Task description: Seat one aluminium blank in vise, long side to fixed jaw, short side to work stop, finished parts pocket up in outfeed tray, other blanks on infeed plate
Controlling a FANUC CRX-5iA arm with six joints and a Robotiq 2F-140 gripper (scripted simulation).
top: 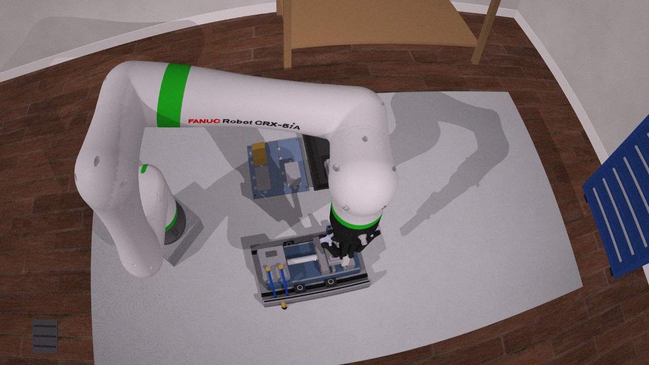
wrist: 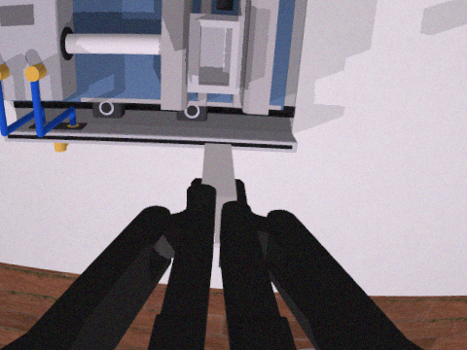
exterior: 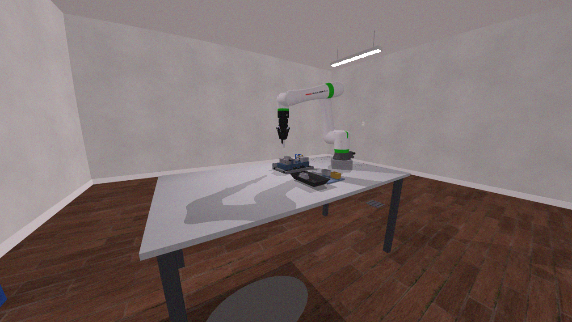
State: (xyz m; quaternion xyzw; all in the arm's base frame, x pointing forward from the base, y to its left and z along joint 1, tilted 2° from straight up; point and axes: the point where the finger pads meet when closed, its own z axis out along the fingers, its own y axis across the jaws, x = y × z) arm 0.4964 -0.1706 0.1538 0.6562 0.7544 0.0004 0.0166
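Observation:
My gripper (top: 346, 259) (exterior: 283, 141) (wrist: 216, 164) is shut with no part between its fingers, its light grey tips high above the vise (top: 299, 272) (exterior: 293, 165). A finished part (wrist: 194, 60) sits pocket up in the vise's opening, between the moving jaw (wrist: 172, 87) and the fixed jaw (wrist: 258, 58). The work stop (wrist: 225, 4) shows at the part's upper end. Another finished part (exterior: 304, 175) lies in the outfeed tray (top: 316, 172) (exterior: 320, 183). The infeed plate (top: 277, 193) holds a brass blank (top: 259, 153) (exterior: 335, 175) and two aluminium blanks (top: 262, 178) (top: 292, 171).
Blue hoses (top: 284, 281) (wrist: 36, 104) with brass fittings rise at the vise's moving-jaw end. Small pins stand on the infeed plate around the blanks. The tray stands beside the plate, partly hidden by the arm in the top view. The robot base (top: 183, 243) (exterior: 341, 163) stands beyond the plate.

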